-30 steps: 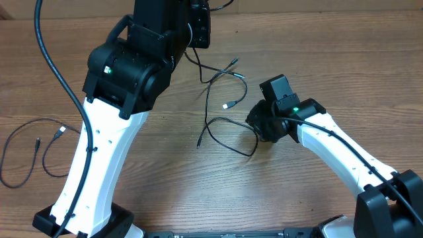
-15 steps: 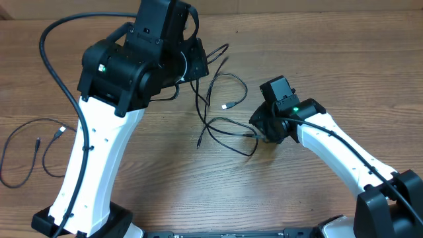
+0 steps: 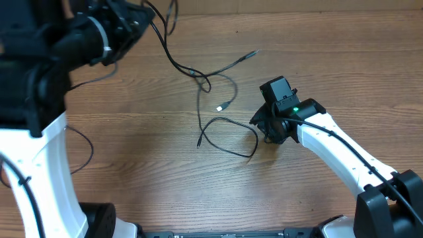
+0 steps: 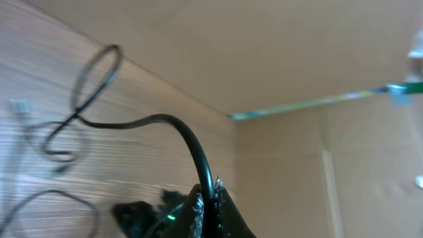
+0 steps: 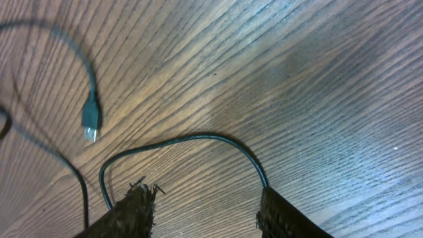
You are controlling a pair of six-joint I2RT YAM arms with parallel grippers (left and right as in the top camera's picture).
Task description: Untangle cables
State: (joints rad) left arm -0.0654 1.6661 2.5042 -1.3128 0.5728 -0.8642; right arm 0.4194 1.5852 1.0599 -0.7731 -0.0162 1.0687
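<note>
Bright, even light, soft glare on the table, heavy blur across the left wrist view.

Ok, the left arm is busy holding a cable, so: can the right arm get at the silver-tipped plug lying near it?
Probably yes. The plug lies bare on the table close to the open right fingers. Only a slack cable loop lies between the fingers, and nothing covers the plug.
</note>
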